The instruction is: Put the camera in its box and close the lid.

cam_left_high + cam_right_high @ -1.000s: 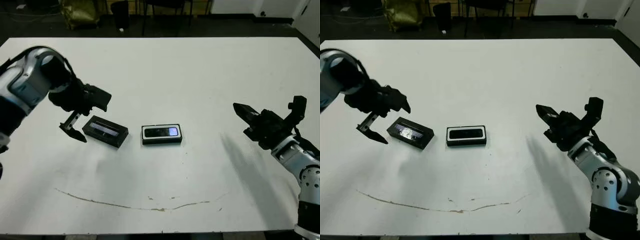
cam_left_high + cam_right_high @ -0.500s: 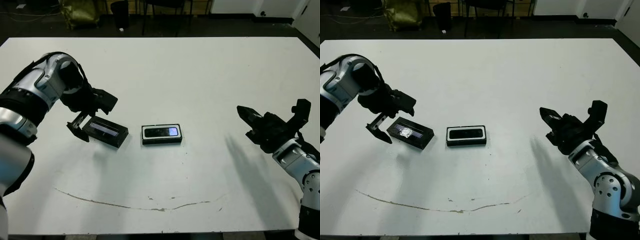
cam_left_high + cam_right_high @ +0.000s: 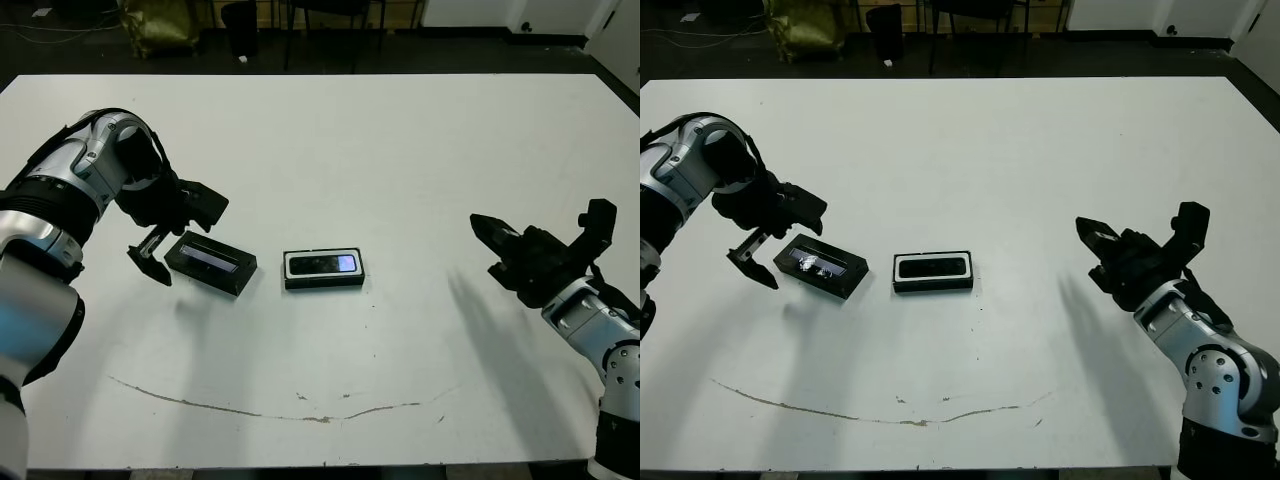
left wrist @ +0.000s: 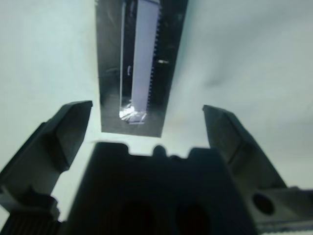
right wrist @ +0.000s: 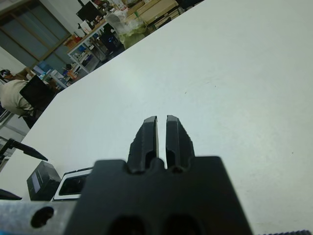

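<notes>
The lid, black with a glossy purplish strip, lies flat on the white table, left of centre. My left gripper hovers at its left end, open; in the left wrist view its fingers spread wider than the lid, which lies just beyond the tips. To the right of the lid sits the box with its white rim, and the camera lies inside it, bluish screen up. My right gripper hangs far to the right, shut and holding nothing.
A thin brownish scuff line curves across the table near the front edge. Beyond the far edge the floor is dark, with chairs and a yellowish bag. A seated person shows in the right wrist view, off the table.
My left upper arm has swung in toward the table. The left gripper edged toward the lid's left end, then eased back slightly. The right gripper barely shifted. Lid and box have not moved.
</notes>
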